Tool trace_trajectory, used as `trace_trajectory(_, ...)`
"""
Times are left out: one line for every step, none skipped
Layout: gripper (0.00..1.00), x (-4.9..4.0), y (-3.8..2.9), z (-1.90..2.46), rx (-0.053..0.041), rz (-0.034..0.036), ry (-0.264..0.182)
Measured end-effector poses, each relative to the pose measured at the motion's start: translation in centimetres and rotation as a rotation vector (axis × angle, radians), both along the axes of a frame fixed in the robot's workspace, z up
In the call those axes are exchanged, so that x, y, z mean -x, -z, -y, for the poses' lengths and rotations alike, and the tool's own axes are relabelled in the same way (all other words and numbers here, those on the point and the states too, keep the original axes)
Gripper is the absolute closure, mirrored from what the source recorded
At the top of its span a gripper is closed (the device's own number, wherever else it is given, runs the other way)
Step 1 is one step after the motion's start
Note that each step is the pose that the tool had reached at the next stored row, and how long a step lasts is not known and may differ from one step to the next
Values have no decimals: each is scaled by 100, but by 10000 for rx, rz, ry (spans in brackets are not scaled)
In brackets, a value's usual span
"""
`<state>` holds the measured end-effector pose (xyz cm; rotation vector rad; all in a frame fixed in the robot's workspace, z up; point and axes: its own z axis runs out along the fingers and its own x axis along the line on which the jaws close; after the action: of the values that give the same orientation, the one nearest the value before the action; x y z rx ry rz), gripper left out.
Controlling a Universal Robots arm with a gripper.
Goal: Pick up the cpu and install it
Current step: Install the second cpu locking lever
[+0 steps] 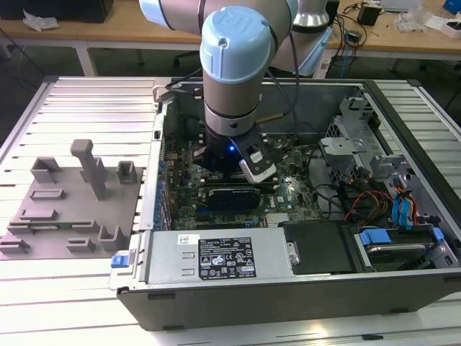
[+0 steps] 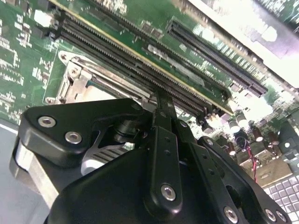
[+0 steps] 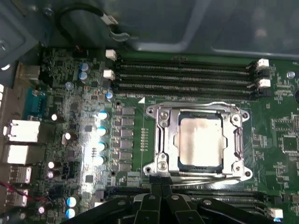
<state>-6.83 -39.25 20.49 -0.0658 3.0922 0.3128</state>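
One cpu lay flat inside the socket frame, apparently seated there, while the gripper hung just beside that frame's edge with its fingers drawn together and nothing between them. From the exterior view the arm stood over the socket inside the computer case; the first wrist view revealed the chip itself.

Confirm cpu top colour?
Silvery-grey, darker rim; the cpu shows best in the first wrist view.
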Motion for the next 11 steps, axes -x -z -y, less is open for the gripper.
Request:
trace_trajectory(89, 9, 2, 0, -61, 1, 0)
trace_trajectory(89, 19, 5, 0, -117, 4, 1)
trace_trajectory(89, 30, 9, 0, -170, 3, 0)
trace_trajectory(89, 31, 12, 0, -182, 2, 0)
trace_trajectory(89, 32, 14, -2, -200, 2, 1)
trace_trajectory(89, 32, 17, -4, -218, 2, 10)
trace_trajectory(89, 32, 22, -6, -233, 3, 23)
trace_trajectory(89, 32, 26, -8, -247, 3, 36)
trace_trajectory(89, 32, 31, -11, -266, 3, 55)
trace_trajectory(89, 32, 38, -13, -277, 2, 75)
trace_trajectory(89, 32, 43, -13, -282, 2, 89)
